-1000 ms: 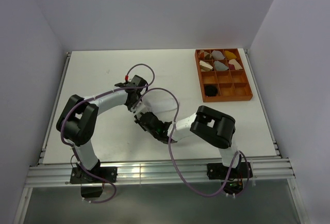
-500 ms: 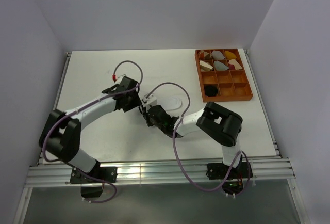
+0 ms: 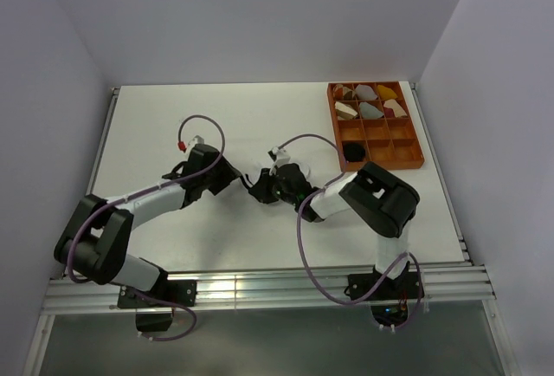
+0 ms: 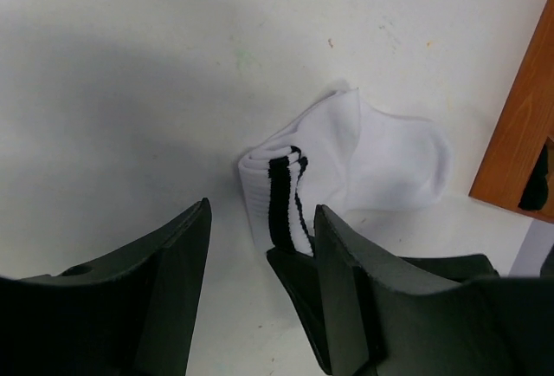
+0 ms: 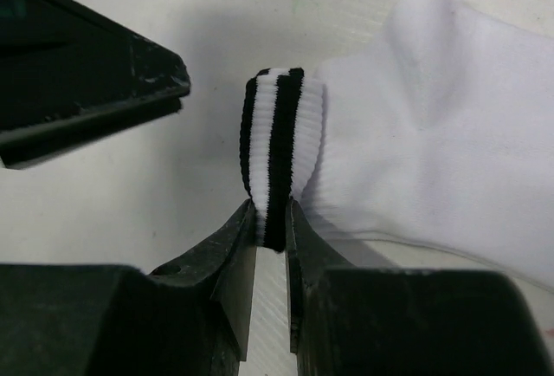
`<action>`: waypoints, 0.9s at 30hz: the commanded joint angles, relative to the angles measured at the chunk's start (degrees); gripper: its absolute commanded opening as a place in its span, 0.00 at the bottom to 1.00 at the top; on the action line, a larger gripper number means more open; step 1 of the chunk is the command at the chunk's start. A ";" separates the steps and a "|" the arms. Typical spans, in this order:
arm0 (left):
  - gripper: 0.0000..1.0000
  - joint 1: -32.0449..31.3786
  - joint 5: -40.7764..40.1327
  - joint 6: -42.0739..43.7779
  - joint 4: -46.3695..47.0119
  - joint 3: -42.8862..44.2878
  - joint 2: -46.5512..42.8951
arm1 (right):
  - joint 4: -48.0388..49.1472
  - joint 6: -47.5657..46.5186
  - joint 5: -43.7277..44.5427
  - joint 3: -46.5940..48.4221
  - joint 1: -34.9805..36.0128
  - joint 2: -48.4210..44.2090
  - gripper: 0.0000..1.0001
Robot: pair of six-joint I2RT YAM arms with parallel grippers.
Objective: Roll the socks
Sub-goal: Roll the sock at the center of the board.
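The white sock (image 3: 293,170) lies flat mid-table, its black-striped cuff (image 5: 275,133) folded and raised off the surface. My right gripper (image 5: 271,220) is shut on the cuff's lower edge. In the left wrist view the white sock (image 4: 381,155) is just ahead of my left gripper (image 4: 261,211), which stands open with bare table between its fingers (image 4: 169,281). It sits close beside the cuff (image 4: 281,194) without touching it. From above, the left gripper (image 3: 233,178) and right gripper (image 3: 265,187) nearly meet. The black sock (image 3: 353,149) lies bunched in a tray compartment.
An orange compartment tray (image 3: 407,146) stands at the far right, its back cells holding several rolled bundles in tan, grey, yellow and brown. Its wooden wall (image 4: 519,125) rises just past the white sock's toe. Purple cables loop above both arms.
My left gripper has opened and let go of the cuff. Both grippers have shifted only a little, and the white sock has become mostly hidden from above.
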 commanded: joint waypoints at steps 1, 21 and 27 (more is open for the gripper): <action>0.56 -0.11 4.27 -1.39 10.65 -0.83 2.09 | 1.96 8.74 -9.80 -2.25 -3.94 2.33 0.00; 0.57 -1.17 5.33 -1.74 16.63 -3.03 11.14 | 6.62 19.31 -21.51 -1.46 -9.58 8.93 0.00; 0.53 -1.17 5.50 -1.13 17.87 -3.03 13.25 | 7.41 20.63 -22.30 -1.55 -10.02 9.72 0.00</action>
